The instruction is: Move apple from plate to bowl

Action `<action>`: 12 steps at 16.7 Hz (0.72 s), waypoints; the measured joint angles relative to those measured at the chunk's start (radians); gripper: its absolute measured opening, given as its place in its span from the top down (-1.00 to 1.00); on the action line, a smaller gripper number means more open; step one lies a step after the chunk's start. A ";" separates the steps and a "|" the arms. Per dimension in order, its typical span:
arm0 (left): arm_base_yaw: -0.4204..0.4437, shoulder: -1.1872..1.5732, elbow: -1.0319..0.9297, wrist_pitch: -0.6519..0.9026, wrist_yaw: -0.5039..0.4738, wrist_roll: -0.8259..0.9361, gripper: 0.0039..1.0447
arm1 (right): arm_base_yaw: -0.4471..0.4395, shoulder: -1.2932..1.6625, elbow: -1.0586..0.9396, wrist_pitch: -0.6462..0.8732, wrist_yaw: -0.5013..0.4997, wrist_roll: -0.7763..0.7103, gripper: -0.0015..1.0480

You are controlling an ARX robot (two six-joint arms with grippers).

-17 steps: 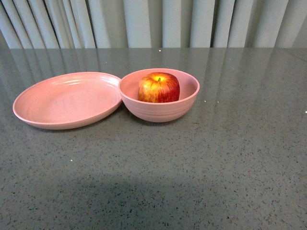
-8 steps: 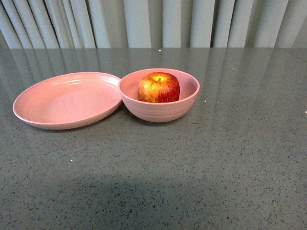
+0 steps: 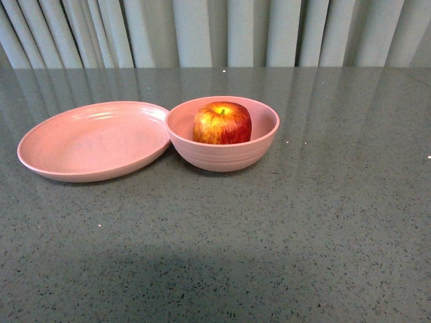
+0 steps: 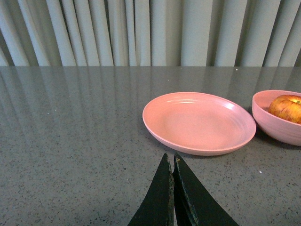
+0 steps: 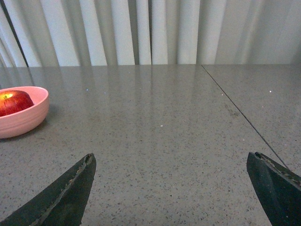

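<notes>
The red apple (image 3: 222, 123) with yellow streaks sits upright inside the deep pink bowl (image 3: 223, 156), stem up. Just left of the bowl, touching its rim, lies the shallow pink plate (image 3: 94, 140) with nothing on it. Neither arm shows in the front view. In the left wrist view my left gripper (image 4: 172, 157) is shut with nothing in it, hanging over the table short of the plate (image 4: 199, 122); the bowl (image 4: 278, 127) and apple (image 4: 287, 108) lie beyond it. My right gripper (image 5: 170, 159) is open and holds nothing, well away from the bowl (image 5: 21, 120) and apple (image 5: 14, 101).
The dark grey speckled table (image 3: 303, 222) reaches back to pale pleated curtains (image 3: 222, 30). A thin seam (image 5: 240, 113) runs across the tabletop in the right wrist view.
</notes>
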 joint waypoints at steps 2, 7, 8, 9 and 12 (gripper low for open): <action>0.000 -0.030 -0.011 -0.014 0.000 0.000 0.98 | 0.000 0.000 0.000 0.000 0.000 0.000 -0.87; 0.000 -0.212 -0.032 -0.188 -0.001 -0.001 0.98 | 0.000 0.000 0.000 0.000 0.000 0.000 -0.87; 0.000 -0.212 -0.032 -0.182 0.000 0.000 0.98 | 0.000 0.000 0.000 0.000 0.000 0.000 -0.87; 0.000 -0.212 -0.032 -0.176 0.000 -0.001 0.98 | 0.000 0.000 0.000 -0.001 0.000 0.000 -0.87; 0.000 -0.212 -0.032 -0.178 0.000 -0.001 0.98 | 0.000 0.000 0.000 0.000 0.000 0.000 -0.87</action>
